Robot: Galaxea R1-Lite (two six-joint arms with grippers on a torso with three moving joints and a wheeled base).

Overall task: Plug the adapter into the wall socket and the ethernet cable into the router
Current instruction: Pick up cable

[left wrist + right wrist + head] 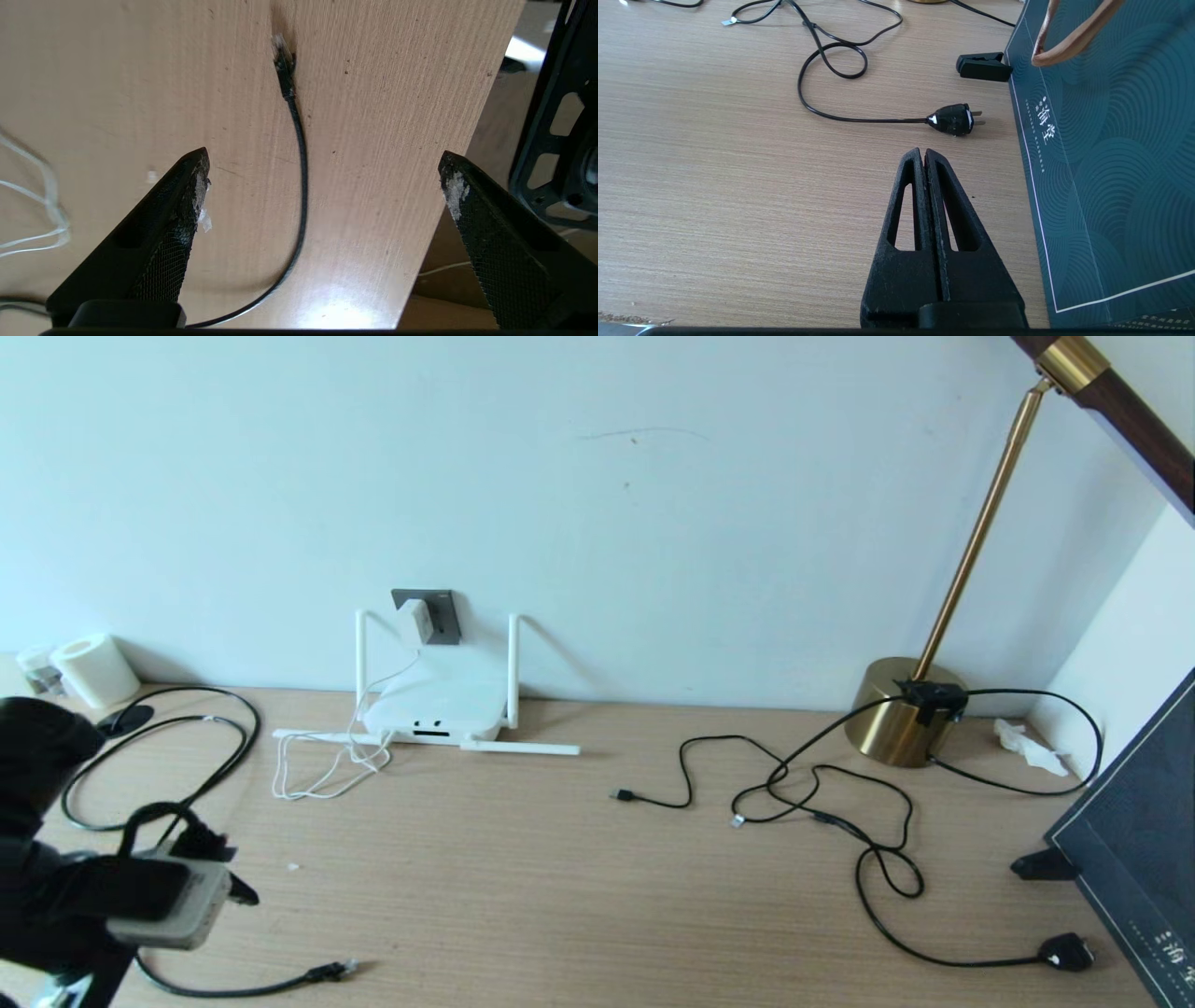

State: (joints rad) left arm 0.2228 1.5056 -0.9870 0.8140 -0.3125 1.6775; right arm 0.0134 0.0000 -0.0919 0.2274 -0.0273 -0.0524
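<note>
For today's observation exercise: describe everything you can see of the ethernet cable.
The ethernet cable is thin, black and rubbery-looking, lying loose on the wooden desk at its near left. Its small clear-tipped connector rests flat on the wood, plugged into nothing. The cord curves back beneath the open left hand, whose fingers straddle it without touching.

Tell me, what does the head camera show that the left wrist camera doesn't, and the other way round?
Only the head view shows the adapter sitting in the wall socket, the router below it, a brass lamp base and a white roll. Only the left wrist view shows the left pincer up close, wide open, its two fingertips on either side of the cable's run and above it. Both show the ethernet cable lying unplugged on the wooden table, and the adapter's thin white cord.
</note>
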